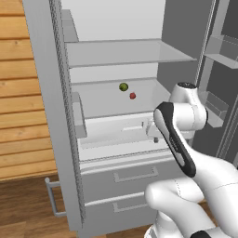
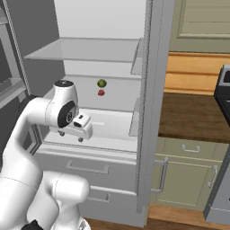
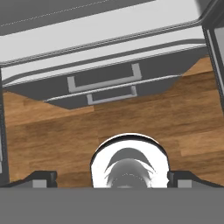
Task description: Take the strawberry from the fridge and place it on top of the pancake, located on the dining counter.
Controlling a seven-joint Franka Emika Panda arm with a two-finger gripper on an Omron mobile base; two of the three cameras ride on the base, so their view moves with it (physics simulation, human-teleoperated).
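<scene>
The fridge [image 1: 51, 93] [image 2: 152, 90] stands with both doors open. On its middle shelf, toward the back, lies the small red strawberry [image 1: 132, 95] [image 2: 101, 92]. My gripper [image 1: 156, 139] [image 2: 72, 136] hangs in front of the lower shelf, pointing down, below and nearer than the berry and well apart from it. In the hand view its fingertips [image 3: 41, 177] stand wide apart at the bottom corners with nothing between them, above the wooden floor and the fridge drawers [image 3: 105, 83]. The pancake and the dining counter are out of view.
A green round fruit [image 1: 123, 87] [image 2: 102, 83] sits just behind the strawberry. An upper shelf [image 1: 125, 53] hangs over them. Door bins [image 1: 216, 109] line the right door. Sage-green cabinets [image 2: 188, 175] stand to the fridge's right.
</scene>
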